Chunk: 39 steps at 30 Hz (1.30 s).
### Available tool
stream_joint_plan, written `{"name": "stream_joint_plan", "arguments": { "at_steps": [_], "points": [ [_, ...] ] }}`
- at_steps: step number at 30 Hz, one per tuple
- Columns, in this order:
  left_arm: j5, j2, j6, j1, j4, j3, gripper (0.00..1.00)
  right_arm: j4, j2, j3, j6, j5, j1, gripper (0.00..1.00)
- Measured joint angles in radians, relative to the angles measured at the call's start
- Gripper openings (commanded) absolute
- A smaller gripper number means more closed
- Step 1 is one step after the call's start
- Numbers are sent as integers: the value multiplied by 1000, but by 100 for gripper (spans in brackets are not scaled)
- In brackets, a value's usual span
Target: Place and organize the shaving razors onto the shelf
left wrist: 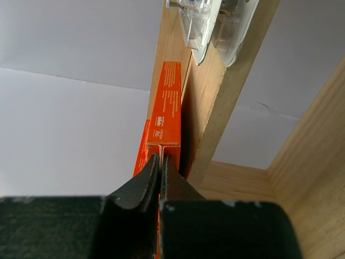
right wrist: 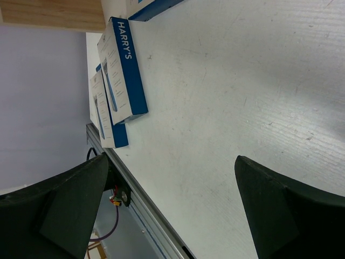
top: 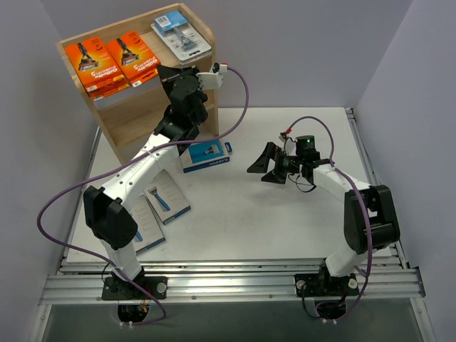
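The wooden shelf (top: 122,117) stands at the back left. On its top lie orange razor boxes (top: 92,65) (top: 135,57) and two clear blister packs (top: 182,35). My left gripper (top: 161,74) is at the right orange box's near edge. In the left wrist view it (left wrist: 160,157) is shut on a thin edge of that orange box (left wrist: 170,102), beside the shelf's rim (left wrist: 215,124), with the blister packs (left wrist: 215,27) above. Grey-and-blue boxes (top: 206,154) (top: 166,201) (top: 146,229) lie on the table. My right gripper (top: 262,169) (right wrist: 171,162) is wide open and empty over the table.
The white table (top: 285,221) ends at a metal rail (top: 235,281) in front. The right wrist view shows the blue boxes (right wrist: 121,70) (right wrist: 105,116) near the table's edge rail (right wrist: 145,216). Grey walls stand behind and at both sides.
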<state>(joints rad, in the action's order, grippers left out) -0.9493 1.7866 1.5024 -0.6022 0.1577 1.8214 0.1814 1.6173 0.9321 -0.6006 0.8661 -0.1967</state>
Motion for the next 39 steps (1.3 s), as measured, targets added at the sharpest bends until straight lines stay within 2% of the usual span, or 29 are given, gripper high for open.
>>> {"name": "stream_joint_plan", "arguments": {
  "at_steps": [39],
  "points": [
    [23, -1, 10, 27, 15, -31, 3, 2, 15, -9, 0, 7, 2, 100]
  ]
}}
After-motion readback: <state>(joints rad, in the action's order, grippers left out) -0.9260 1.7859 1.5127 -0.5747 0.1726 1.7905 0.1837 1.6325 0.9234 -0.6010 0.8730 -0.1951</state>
